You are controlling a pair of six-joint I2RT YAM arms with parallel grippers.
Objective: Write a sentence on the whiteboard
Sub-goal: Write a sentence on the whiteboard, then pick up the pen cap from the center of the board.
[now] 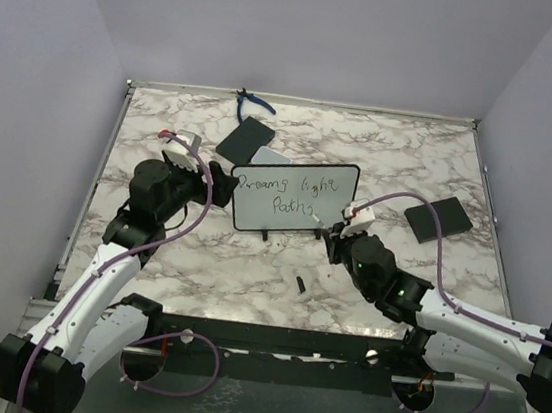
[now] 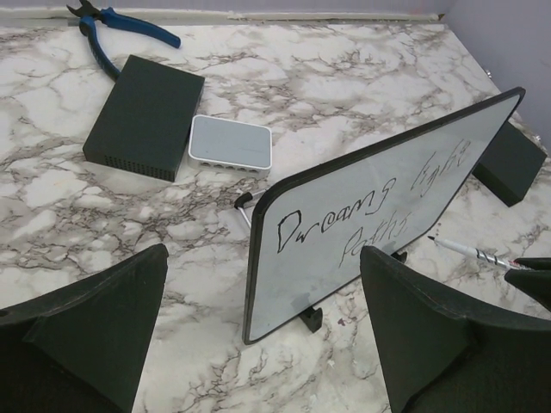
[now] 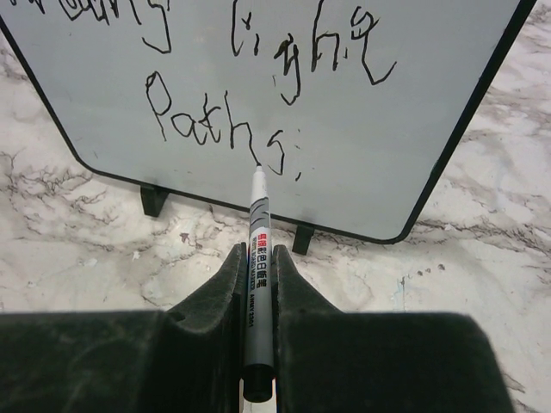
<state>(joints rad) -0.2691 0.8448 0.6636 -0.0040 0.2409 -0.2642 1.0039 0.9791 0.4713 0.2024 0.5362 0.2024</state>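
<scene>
Whiteboard (image 1: 292, 196): small white rectangle with a thin black frame and rounded corners. It stands tilted back on two little black feet, mid-table, between the two grippers.
Sentence (image 3: 215, 129): thin dark handwriting in two lines, "Dreamg light" above and "Paths" below. Two small dots follow the last letter.
Marker (image 3: 259, 249): slim white-and-grey barrel with a fine point. It carries a red label block with small characters and a line of print too small to read.
Marker tip: points at the board just under the end of "Paths". Whether it touches the surface cannot be told.
Right gripper (image 3: 258, 258): black fingers clamped tight on the marker barrel, which runs straight out between them.
Left gripper (image 2: 263, 258): matte black fingers spread wide with nothing between them, facing the board's left edge.
Table (image 1: 412, 163): glossy white marble pattern with grey-brown veins.
Pliers (image 2: 129, 30): blue handles and dark jaws, lying at the far edge.
Black box (image 2: 146, 116): flat matte rectangle with a row of small slots along its near side, behind the board.
Grey-white device (image 2: 231, 142): small flat pad with rounded corners, lying just beside the black box.
Second black box (image 1: 438, 218): flat and plain, to the right of the board.
Cap (image 1: 301, 283): small dark piece lying on the table in front of the board.
</scene>
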